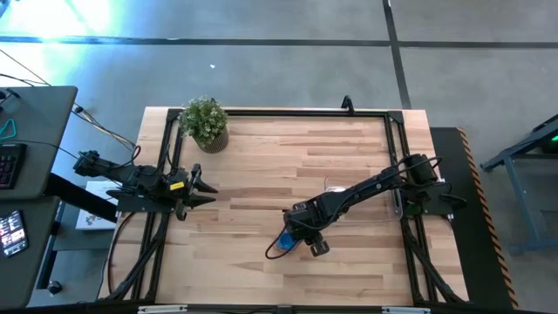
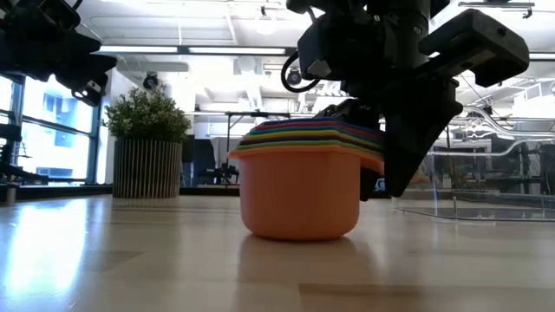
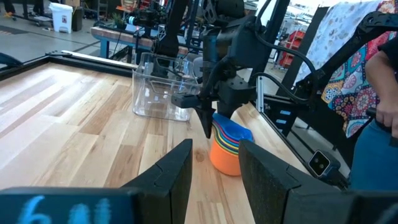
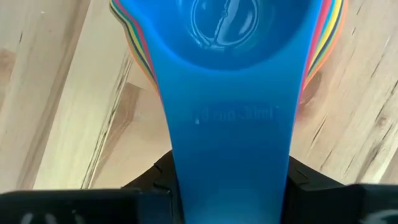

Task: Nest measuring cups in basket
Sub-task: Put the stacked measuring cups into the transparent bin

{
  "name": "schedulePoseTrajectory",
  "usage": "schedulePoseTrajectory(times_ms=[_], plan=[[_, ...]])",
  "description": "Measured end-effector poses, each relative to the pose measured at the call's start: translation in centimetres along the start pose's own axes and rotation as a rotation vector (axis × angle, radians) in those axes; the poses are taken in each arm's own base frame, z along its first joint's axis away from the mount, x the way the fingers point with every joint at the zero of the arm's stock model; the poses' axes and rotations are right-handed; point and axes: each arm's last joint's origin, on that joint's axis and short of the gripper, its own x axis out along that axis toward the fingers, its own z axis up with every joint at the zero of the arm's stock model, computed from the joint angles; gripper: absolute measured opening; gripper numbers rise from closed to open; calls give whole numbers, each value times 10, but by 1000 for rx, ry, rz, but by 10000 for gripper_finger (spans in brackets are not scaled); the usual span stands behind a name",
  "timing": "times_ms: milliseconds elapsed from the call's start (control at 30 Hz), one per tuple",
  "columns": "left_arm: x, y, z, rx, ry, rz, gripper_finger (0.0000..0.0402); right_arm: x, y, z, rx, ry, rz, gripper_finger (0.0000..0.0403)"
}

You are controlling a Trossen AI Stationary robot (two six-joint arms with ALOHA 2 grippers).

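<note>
The measuring cups (image 2: 303,186) stand nested in one stack on the butcher-block table (image 1: 261,166), near the front edge and a little right of centre in the high view: smooth, glossy plastic, the orange cup (image 3: 225,157) outermost at the bottom with a rounded, slightly faceted wall, thin coloured rims layered above it, and the blue cup (image 4: 224,74) innermost on top. In the right wrist view the blue cup's broad flat handle, with faint raised lettering, runs back between the dark fingers, which sit either side of it; the right gripper (image 1: 301,237) is clamped on the stack's overlapping handles. In the low view the orange base rests on the wood, apart from the clear basket (image 3: 163,87), which stands well back toward the table's right side, beside the right arm's base: a transparent, thin-walled rectangular tub with rounded corners, open at the top. Bare planks lie between stack and basket, crossed from above only by the right arm itself. The left gripper (image 1: 202,190) waits at the table's left edge, its two dark fingers spread apart with nothing between them, pointing across open wood toward the stack. A potted plant (image 1: 206,122), leafy green in a ribbed round pot, stands at the far left corner, well away from both grippers. A black metal frame (image 1: 279,112) borders the table's edges. In the left wrist view a patterned cloth (image 3: 351,62) shows beyond the table's right side.
</note>
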Motion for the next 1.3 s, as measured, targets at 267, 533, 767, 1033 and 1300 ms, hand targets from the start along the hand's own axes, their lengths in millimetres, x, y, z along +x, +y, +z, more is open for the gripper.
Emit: schedulePoseTrajectory(times_ms=[267,533,767,1033,1300], plan=[[0,0,0,0,0,0,122,0,0,0,2,0,4,127],[0,0,0,0,0,0,122,0,0,0,20,3,4,126],[0,0,0,0,0,0,122,0,0,0,35,-2,15,126],[0,0,0,0,0,0,122,0,1,2,33,-20,34,126],[0,0,0,0,0,0,122,-1,1,3,51,-34,37,125]])
